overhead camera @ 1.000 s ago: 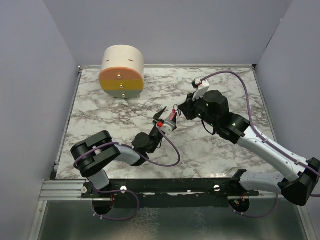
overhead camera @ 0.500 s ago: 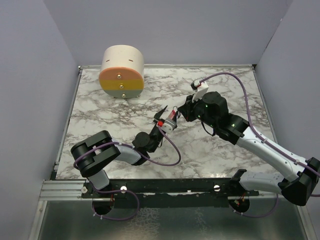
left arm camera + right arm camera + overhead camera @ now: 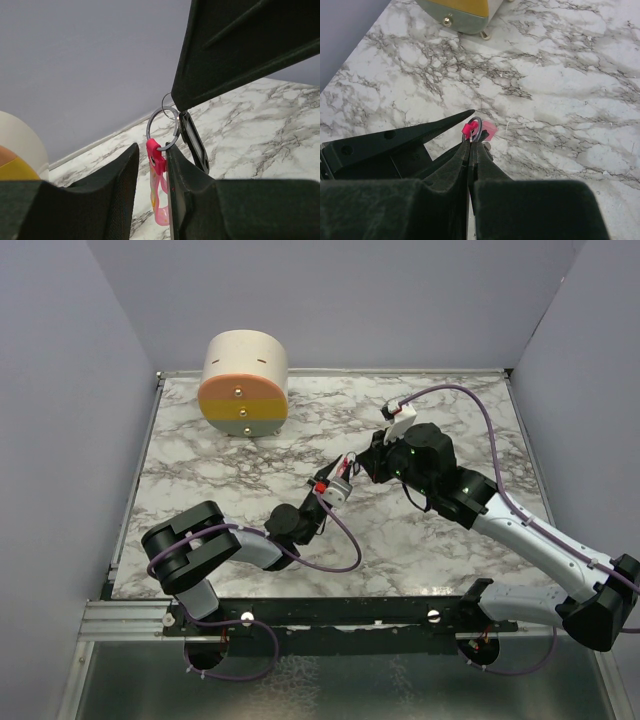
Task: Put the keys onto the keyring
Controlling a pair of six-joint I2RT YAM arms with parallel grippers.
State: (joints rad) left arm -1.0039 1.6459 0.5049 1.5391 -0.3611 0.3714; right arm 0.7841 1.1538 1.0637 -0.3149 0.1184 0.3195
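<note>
The pink key (image 3: 159, 190) hangs from a thin metal ring (image 3: 161, 126), which also carries the keyring's black oval tag (image 3: 196, 149). My left gripper (image 3: 152, 150) is open. The key hangs between its fingers, against the right one and apart from the left one. My right gripper (image 3: 471, 142) is shut on the ring (image 3: 474, 129) from above. It fills the upper right of the left wrist view (image 3: 240, 55). In the top view both grippers meet mid-table, left (image 3: 335, 475) and right (image 3: 353, 464). The key's pink head (image 3: 468, 129) shows at the right fingertips.
A cream and orange cylindrical container (image 3: 243, 385) stands at the back left of the marble table (image 3: 420, 540); it also shows in the right wrist view (image 3: 462, 9). Grey walls enclose the table. A red plug (image 3: 320, 486) sits on the left arm's cable.
My left gripper's fingertips have moved closer together around the key. The right gripper has stayed shut on the ring.
</note>
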